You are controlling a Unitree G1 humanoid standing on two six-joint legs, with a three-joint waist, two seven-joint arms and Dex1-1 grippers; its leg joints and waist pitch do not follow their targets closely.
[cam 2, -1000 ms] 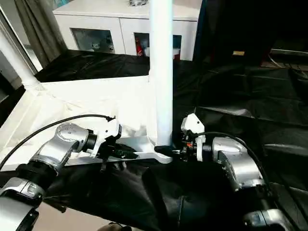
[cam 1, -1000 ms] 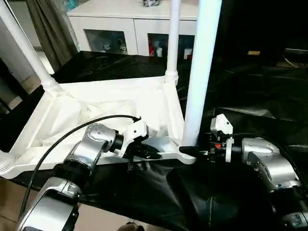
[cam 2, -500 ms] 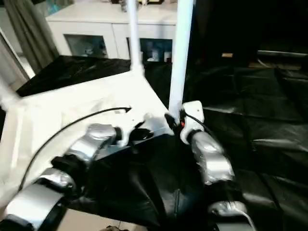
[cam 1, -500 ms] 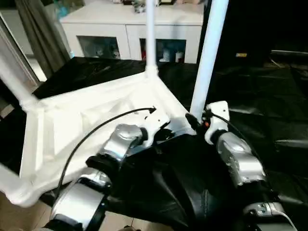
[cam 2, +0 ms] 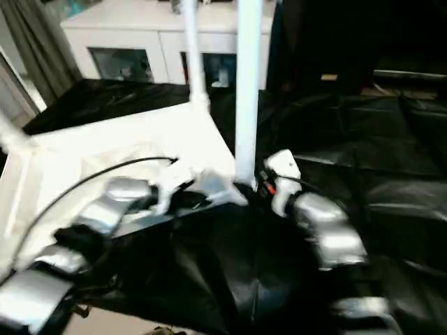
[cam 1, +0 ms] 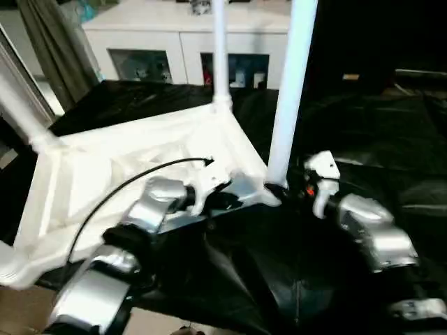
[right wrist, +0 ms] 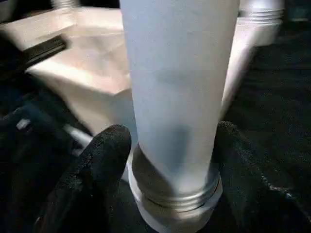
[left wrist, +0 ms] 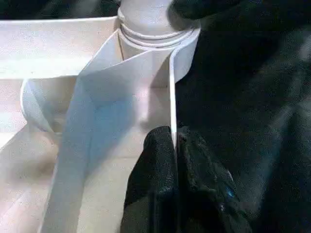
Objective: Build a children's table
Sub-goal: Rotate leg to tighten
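Note:
The white tabletop [cam 1: 119, 167] lies underside up on a black cloth, with white legs standing in its corner sockets. My left gripper [cam 1: 225, 200] is shut on the tabletop's thin rim [left wrist: 171, 87] close to the near right corner, one black finger [left wrist: 150, 165] on each side of the rim. The near right leg [cam 1: 290, 91] rises from that corner. My right gripper [right wrist: 175, 162] is shut on the leg just above its ribbed collar [right wrist: 175, 206], with fingers [right wrist: 99, 165] on both sides. Another leg [cam 1: 219, 49] stands at the far right corner, and a third [cam 1: 21, 105] stands on the left.
A white cabinet [cam 1: 174, 42] with glass-fronted shelves stands behind the table, with a grey curtain [cam 1: 49, 49] to its left. Wrinkled black cloth [cam 1: 363, 125] covers the ground to the right and front. A black cable [cam 1: 133, 183] arcs over my left forearm.
The tabletop's near right corner has turned and shifted away from me with both grippers holding on. My right forearm now reaches in from the right. The head view has also moved.

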